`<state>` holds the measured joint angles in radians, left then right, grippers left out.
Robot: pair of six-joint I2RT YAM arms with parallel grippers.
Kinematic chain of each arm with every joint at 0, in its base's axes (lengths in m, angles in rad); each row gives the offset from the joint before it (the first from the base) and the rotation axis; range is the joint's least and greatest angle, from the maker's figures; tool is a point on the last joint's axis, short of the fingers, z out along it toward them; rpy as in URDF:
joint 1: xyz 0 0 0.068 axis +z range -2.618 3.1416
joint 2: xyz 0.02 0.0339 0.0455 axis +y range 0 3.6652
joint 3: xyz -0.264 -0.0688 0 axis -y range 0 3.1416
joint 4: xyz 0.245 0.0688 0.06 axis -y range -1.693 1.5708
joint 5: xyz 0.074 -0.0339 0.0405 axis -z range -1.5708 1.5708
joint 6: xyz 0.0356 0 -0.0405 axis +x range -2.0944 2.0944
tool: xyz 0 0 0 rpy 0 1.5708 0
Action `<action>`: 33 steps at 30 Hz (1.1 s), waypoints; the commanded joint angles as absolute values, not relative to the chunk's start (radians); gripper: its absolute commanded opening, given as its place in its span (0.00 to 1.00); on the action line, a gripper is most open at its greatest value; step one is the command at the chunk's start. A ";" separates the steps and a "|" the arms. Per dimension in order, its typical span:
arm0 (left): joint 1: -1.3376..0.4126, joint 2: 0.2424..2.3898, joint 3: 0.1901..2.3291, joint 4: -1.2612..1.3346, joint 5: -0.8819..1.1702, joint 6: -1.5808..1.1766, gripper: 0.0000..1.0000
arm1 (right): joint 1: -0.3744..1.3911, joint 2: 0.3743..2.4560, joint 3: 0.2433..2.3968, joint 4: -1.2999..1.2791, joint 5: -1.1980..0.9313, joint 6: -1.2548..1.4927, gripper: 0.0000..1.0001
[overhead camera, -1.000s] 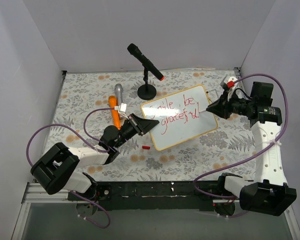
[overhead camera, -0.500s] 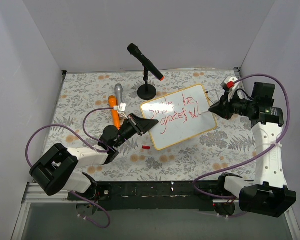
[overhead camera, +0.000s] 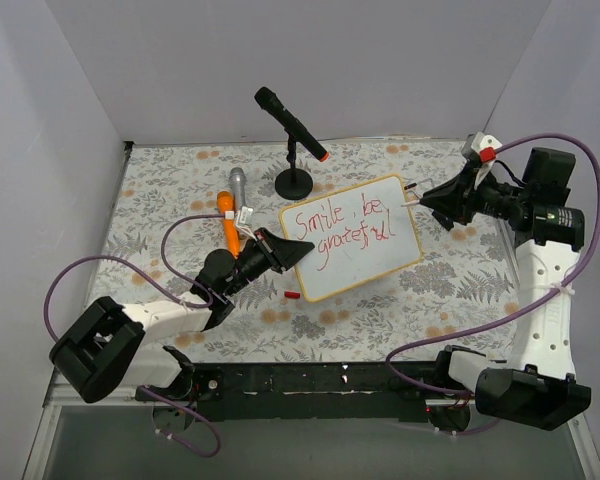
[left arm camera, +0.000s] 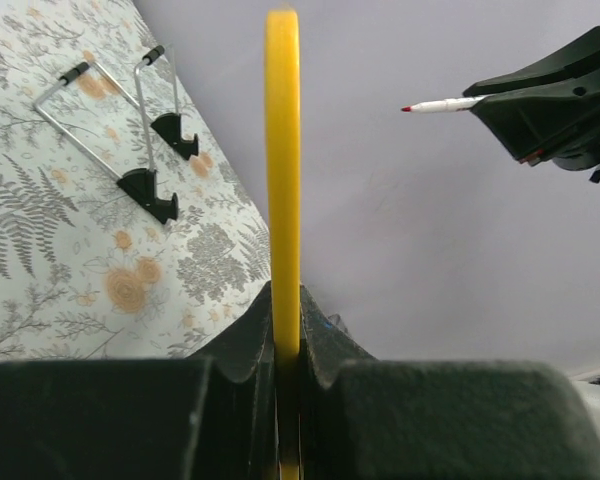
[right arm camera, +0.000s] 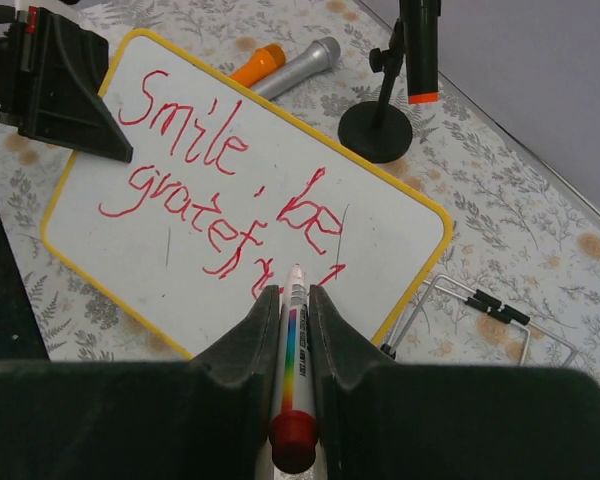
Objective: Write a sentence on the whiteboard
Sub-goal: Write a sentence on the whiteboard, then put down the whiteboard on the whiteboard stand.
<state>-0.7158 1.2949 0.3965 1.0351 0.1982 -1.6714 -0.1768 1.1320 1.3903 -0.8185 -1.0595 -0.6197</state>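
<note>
Whiteboard (overhead camera: 352,237) is held by its near-left edge in the left jaws, which are clamped on the thin yellow rim; in the left wrist view that rim runs straight up out from between them. The board stretches away ahead of those jaws over the counter (overhead camera: 160,190), and the sentence (right arm camera: 220,190) in red reads "Smile, be grateful" across two lines. The right jaws are closed on a marker (right arm camera: 293,350) whose tip points out ahead of them. A second ago that tip was down at the far end of the second line, on the side of the board farthest from the left jaws. Half a second ago it had started to back off. Now the right jaws have drawn up and away, so the tip hangs in the air over the board, just inside the rim, well apart from the writing. The whiteboard has also swung a little in the left jaws, its far end turned slightly toward the front of the counter. With both lines complete and the tip lifted off, the writing itself looks finished, and what seems to be left is setting the board down and parking the marker. A small red piece (overhead camera: 292,295) lies on the counter just beside the left jaws; what it is cannot be told.
</note>
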 commanded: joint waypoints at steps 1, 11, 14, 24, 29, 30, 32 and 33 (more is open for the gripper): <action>-0.695 1.175 0.431 1.014 0.195 -1.556 0.00 | -0.253 1.092 1.347 -0.743 -1.300 -0.514 0.01; -0.646 1.169 0.546 0.899 0.241 -1.396 0.00 | -0.310 1.022 1.289 -0.683 -1.246 -0.480 0.01; -0.630 1.218 0.613 0.902 0.284 -1.372 0.00 | -0.322 1.014 1.282 -0.672 -1.244 -0.468 0.01; -0.603 1.435 0.799 0.978 0.382 -1.359 0.00 | -0.351 1.045 1.322 -0.670 -1.269 -0.436 0.01; -0.600 1.564 0.888 1.052 0.400 -1.382 0.00 | -0.356 1.075 1.385 -0.707 -1.266 -0.440 0.01; -0.600 1.589 0.903 1.084 0.405 -1.391 0.00 | -0.357 1.080 1.393 -0.716 -1.262 -0.440 0.01; -0.601 1.660 0.942 1.121 0.413 -1.422 0.00 | -0.365 1.095 1.408 -0.721 -1.264 -0.439 0.01; -0.600 1.680 0.956 1.152 0.414 -1.433 0.00 | -0.370 1.100 1.411 -0.721 -1.267 -0.437 0.01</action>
<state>-0.6067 1.6386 0.8577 0.9375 0.3904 -1.3804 -0.3531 1.0863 1.3502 -0.7074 -1.2415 -0.4477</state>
